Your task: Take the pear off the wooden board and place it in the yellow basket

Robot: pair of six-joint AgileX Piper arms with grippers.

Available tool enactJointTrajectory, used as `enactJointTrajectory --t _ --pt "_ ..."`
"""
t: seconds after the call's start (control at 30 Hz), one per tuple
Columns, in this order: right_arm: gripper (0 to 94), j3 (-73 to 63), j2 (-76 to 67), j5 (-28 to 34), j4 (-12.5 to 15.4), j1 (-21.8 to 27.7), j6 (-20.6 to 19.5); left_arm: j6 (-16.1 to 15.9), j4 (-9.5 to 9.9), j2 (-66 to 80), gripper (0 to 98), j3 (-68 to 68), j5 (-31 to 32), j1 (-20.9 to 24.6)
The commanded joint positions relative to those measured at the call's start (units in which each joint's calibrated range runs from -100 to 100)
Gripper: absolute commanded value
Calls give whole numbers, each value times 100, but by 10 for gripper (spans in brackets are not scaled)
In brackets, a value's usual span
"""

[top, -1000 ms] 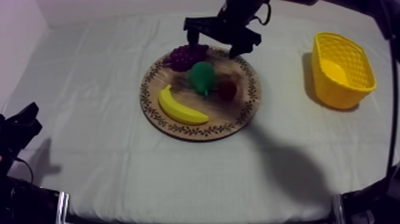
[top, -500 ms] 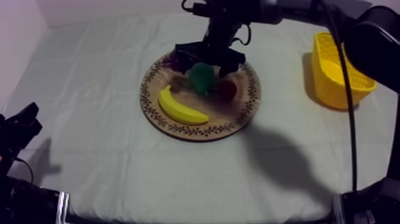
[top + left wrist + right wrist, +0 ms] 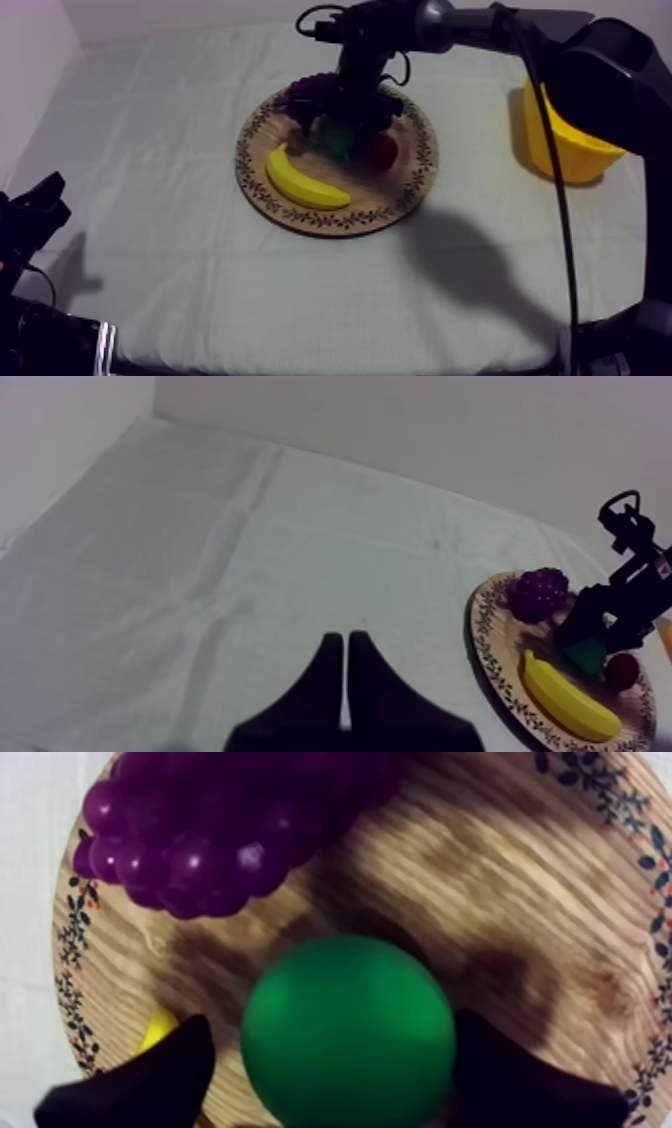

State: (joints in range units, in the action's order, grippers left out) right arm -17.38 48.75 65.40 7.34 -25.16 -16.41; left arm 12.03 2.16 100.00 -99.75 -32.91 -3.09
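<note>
Right gripper (image 3: 343, 122) sits open astride the pear (image 3: 345, 1027), one finger at each side, on the wooden board (image 3: 560, 902) near the grapes (image 3: 220, 842). Step in hand: grasping. The next move calls for closing, lifting clear, then carrying to the yellow basket (image 3: 575, 155).

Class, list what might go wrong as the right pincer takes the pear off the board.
The open right pincer straddles the round pear; closing off-centre, it might squeeze it out sideways. The grapes and small red fruit lie close by, so the pincer or the lifted pear might knock them.
</note>
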Motion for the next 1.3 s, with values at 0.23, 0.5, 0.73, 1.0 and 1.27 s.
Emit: enactJointTrajectory --t 0.23,0.5,0.73,1.0,1.27 --pt "283 69 -192 38 -89 -82 86 1 1 0 1 -3 1 1" --pt "277 890 -1751 132 -218 -144 139 1 1 0 1 -3 1 1" --pt "289 1391 -3612 606 -369 63 215 1 1 0 1 -3 1 1" --pt "283 2302 -5363 706 -480 948 452 1 1 0 1 -3 1 1" --pt "278 3533 -6152 463 -455 2122 800 1 1 0 1 -3 1 1"
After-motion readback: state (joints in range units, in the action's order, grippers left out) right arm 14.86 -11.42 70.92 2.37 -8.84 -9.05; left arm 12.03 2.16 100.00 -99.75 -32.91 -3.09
